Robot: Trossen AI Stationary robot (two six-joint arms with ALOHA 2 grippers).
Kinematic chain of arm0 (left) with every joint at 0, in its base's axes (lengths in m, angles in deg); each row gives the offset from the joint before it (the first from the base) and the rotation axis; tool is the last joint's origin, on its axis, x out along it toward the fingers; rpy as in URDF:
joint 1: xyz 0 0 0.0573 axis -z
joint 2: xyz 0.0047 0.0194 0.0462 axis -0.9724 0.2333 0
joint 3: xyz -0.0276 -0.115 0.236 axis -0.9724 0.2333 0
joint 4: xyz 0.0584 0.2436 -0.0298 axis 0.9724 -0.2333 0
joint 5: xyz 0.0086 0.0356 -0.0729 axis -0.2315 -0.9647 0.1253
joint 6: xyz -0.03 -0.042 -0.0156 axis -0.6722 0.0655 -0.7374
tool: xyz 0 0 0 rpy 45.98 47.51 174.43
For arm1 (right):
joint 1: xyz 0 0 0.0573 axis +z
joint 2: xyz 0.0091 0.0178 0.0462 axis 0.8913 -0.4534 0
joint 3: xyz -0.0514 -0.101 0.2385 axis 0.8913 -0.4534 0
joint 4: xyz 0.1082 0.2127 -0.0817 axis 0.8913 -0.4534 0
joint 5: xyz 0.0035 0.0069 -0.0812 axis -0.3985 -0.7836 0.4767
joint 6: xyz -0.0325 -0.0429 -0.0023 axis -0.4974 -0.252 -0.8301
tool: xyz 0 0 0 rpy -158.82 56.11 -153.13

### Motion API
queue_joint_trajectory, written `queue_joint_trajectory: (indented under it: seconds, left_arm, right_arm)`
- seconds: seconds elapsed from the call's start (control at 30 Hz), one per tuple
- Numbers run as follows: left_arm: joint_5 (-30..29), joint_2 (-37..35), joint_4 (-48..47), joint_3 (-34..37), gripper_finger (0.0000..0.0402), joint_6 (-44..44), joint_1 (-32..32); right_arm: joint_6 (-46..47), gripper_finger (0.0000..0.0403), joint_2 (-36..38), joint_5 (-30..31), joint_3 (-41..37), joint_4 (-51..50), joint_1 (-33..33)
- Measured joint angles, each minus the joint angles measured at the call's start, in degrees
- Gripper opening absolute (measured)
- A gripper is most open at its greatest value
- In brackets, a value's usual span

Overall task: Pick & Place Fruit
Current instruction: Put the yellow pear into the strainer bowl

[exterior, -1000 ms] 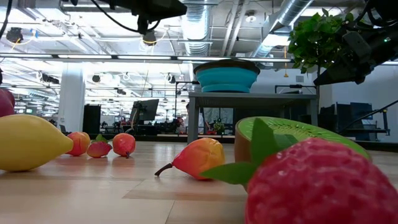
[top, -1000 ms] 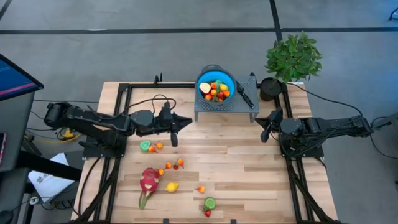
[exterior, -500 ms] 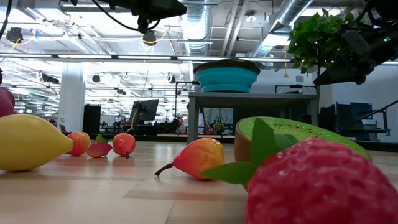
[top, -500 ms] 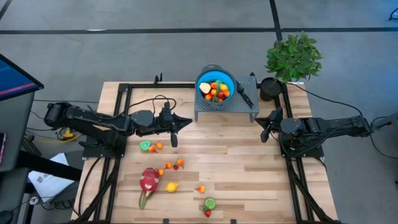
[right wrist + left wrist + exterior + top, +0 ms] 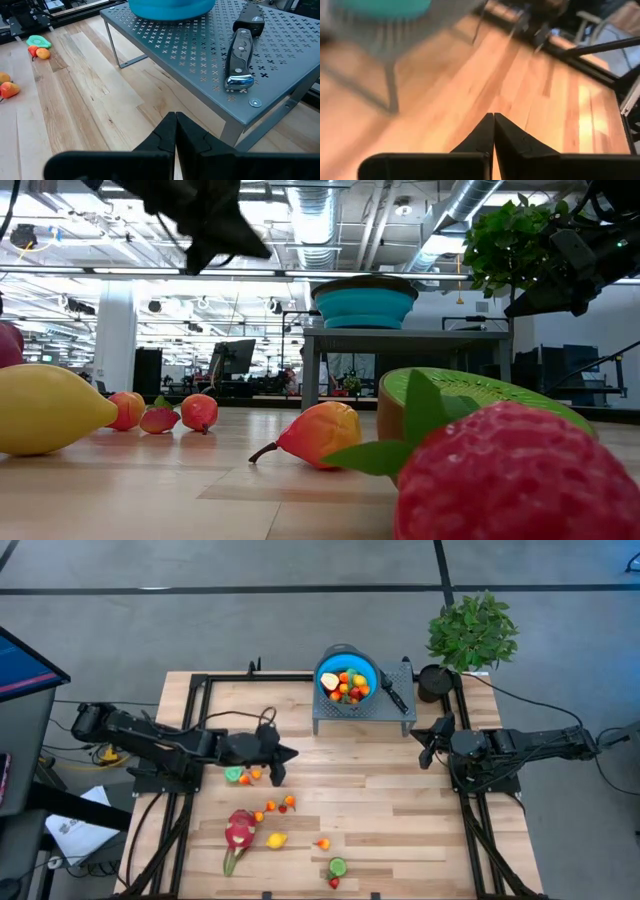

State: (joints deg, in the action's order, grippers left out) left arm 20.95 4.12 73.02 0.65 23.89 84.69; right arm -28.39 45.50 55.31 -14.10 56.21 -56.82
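A: Largest first. What did the tabletop [image 5: 400,790] carry?

B: A wooden slab with a grey perforated stand [image 5: 362,710] at its far edge. On the stand sat a blue bowl [image 5: 347,675] filled with small mixed fruit, and beside the bowl lay a black-handled knife [image 5: 393,692]. A potted plant [image 5: 472,632] stood at the far right corner.

A: And the loose fruit?

B: All on the near left part. The dragon fruit [image 5: 238,832] lay on the left, a lemon [image 5: 277,840] just beside it. A green half [image 5: 233,775] with small orange pieces sat further back, near the left arm. A kiwi half [image 5: 338,866] and a strawberry [image 5: 334,883] lay at the near edge, filling the foreground of the low view.

A: The arms?

B: The left hand [image 5: 283,754] was above the tabletop, just beyond the green half, fingers pressed together, nothing between them. The right hand [image 5: 424,736] was by the stand's right end, fingers likewise together and empty.
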Motion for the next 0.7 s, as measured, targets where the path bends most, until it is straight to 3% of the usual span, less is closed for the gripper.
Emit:
queue_joint_trajectory:
  seconds: [0.3, 0.7]
  left_arm:
    - [-4.66, 0.02, -15.79, 0.0, 0.0002, -20.69, 1.61]
    - [-4.66, 1.01, -15.92, -0.98, 0.0001, -25.8, 2.72]
  right_arm:
    - [-0.45, 0.0, -0.01, 0.0, 0.0, -0.22, 0.0]
    - [-0.45, 0.0, 0.0, 0.0, 0.0, -0.44, 0.0]
